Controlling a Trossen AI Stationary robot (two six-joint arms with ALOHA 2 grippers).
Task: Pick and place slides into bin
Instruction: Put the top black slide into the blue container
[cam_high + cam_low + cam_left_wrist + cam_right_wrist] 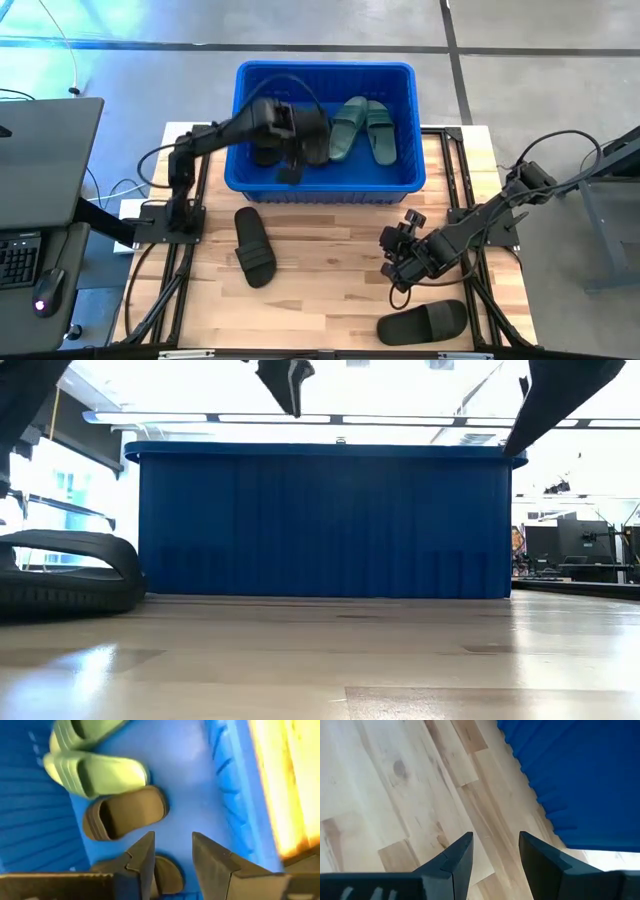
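The blue bin [325,125] stands at the table's far middle; in the low view its wall [320,525] fills the centre. Two green slides [360,128] lie on its floor at the right, and they also show in the left wrist view [90,770]. Two black slides [125,815] lie beside them on the left. My left gripper [173,842] hangs open and empty above the bin's near left part [290,160]. One black slide [253,245] lies sole down on the table's left, another [423,322] at the near right. My right gripper [398,255] is open and empty over bare table [495,842].
The bin's near wall [580,780] lies just beyond my right gripper. The black slide on the left shows large at the low view's left edge [70,570]. Bare wood lies between the two slides on the table. A desk with a keyboard [20,255] stands off the table's left.
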